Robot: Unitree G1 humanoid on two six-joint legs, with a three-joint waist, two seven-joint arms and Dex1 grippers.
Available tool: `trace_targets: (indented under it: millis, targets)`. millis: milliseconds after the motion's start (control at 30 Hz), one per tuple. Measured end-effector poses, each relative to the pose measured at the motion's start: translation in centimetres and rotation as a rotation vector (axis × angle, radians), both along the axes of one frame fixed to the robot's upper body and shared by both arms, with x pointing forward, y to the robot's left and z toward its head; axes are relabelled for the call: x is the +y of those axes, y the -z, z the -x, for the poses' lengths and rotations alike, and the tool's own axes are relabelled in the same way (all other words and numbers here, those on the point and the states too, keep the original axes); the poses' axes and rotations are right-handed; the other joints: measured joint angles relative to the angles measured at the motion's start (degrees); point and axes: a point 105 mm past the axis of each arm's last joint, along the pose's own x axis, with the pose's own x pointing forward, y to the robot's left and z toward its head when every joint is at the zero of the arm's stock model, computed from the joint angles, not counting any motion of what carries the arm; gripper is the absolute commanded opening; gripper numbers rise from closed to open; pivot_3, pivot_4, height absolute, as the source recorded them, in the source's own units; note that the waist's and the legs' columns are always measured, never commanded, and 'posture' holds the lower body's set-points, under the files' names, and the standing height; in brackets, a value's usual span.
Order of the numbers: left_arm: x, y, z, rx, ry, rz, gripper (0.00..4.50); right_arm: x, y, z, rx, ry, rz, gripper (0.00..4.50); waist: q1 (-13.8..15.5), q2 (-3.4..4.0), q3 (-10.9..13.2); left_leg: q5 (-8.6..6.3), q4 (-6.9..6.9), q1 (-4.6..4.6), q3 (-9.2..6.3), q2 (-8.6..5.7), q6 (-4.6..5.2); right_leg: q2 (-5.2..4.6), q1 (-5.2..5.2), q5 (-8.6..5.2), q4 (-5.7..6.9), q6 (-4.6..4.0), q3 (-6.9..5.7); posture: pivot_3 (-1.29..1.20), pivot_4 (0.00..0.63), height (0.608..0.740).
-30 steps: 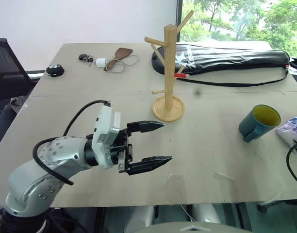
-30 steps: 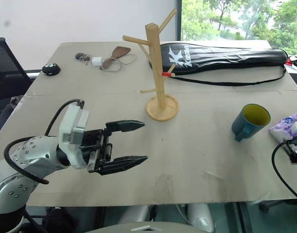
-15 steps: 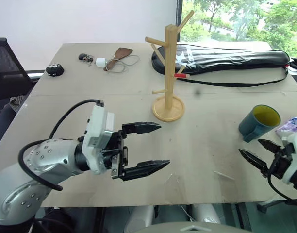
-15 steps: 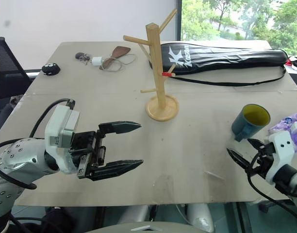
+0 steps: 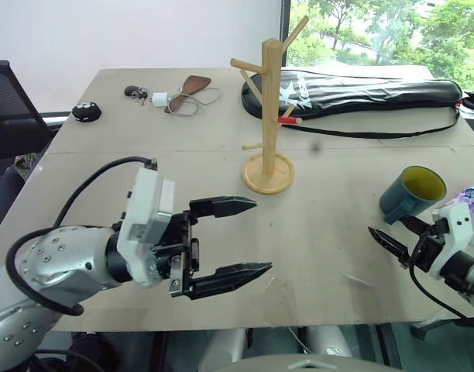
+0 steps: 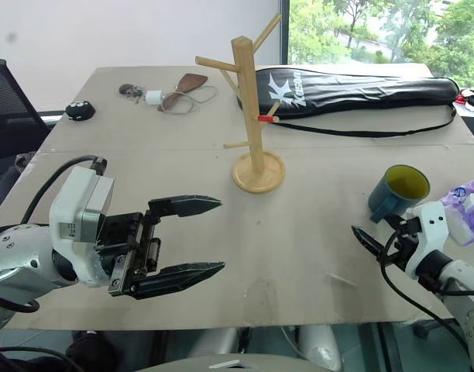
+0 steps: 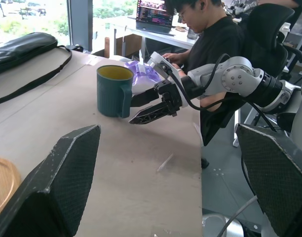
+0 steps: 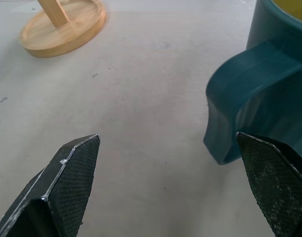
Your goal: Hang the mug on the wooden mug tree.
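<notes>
Our right gripper [image 5: 398,230], jaws spread, sits just beside the mug [image 5: 411,194] on the table [image 5: 322,232]; our left gripper [image 5: 249,237] gapes empty, near the mug tree [image 5: 269,108].

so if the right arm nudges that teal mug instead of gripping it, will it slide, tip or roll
Probably slide: the mug stands upright on the flat table, on what looks like a broad base. It looks like rigid glazed ceramic, so likely smooth against the jaws and breakable if knocked off the nearby table edge. Its handle faces the right gripper, so an off-centre nudge there would likely spin it.
</notes>
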Motion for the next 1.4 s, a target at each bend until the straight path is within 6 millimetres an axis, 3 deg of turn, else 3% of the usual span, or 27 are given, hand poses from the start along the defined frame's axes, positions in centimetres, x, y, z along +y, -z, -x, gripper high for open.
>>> trace_targets:
  millis: [167,633,967,1133,1267,1400]
  targets:
    - [0.3,0.2,0.1,0.013,-0.007,-0.017,4.50,0.1,0.9,-0.4,0.007,-0.008,0.008,4.46,0.0,0.00,0.0,0.00,0.00,0.01,0.01,0.00,0.00,0.00,0.00,0.00,0.01,0.00,0.00,0.00,0.150,0.738]
    - [-0.5,-1.7,-0.4,-0.025,-0.005,-0.022,4.50,-0.5,1.5,-1.5,-0.019,-0.009,0.018,4.46,-0.1,0.02,0.0,0.00,0.00,0.01,0.01,-0.01,-0.01,0.00,-0.02,0.00,0.02,0.00,0.02,0.00,0.150,0.738]
    - [-0.3,-1.1,-0.4,0.013,-0.012,-0.034,4.50,-0.2,1.5,-2.0,-0.032,-0.022,0.011,4.46,0.0,0.03,0.0,0.00,0.00,0.01,0.02,-0.01,-0.01,0.01,-0.02,0.00,0.02,0.00,0.03,0.00,0.150,0.738]
    - [-0.3,-1.0,-0.4,0.013,-0.015,-0.038,4.50,-0.1,1.1,-2.5,-0.042,-0.014,0.010,2.29,0.0,0.03,0.0,0.00,0.00,0.01,0.02,-0.01,-0.01,0.01,-0.02,0.00,0.02,0.00,0.03,0.00,0.150,0.738]
    - [-0.3,-1.1,-0.4,0.013,-0.015,-0.038,4.50,0.0,1.0,-2.6,-0.040,-0.014,0.009,0.09,0.0,0.04,0.0,0.00,-0.01,0.00,0.01,-0.01,-0.01,0.01,-0.03,0.00,0.02,0.00,0.03,0.00,0.150,0.738]
    - [-0.2,-1.0,-0.4,0.015,-0.017,-0.038,4.50,0.0,1.0,-2.5,-0.038,-0.015,0.008,0.01,0.0,0.03,0.0,0.00,-0.01,0.00,0.02,-0.01,-0.01,0.00,-0.02,0.00,0.02,0.00,0.03,0.00,0.150,0.738]
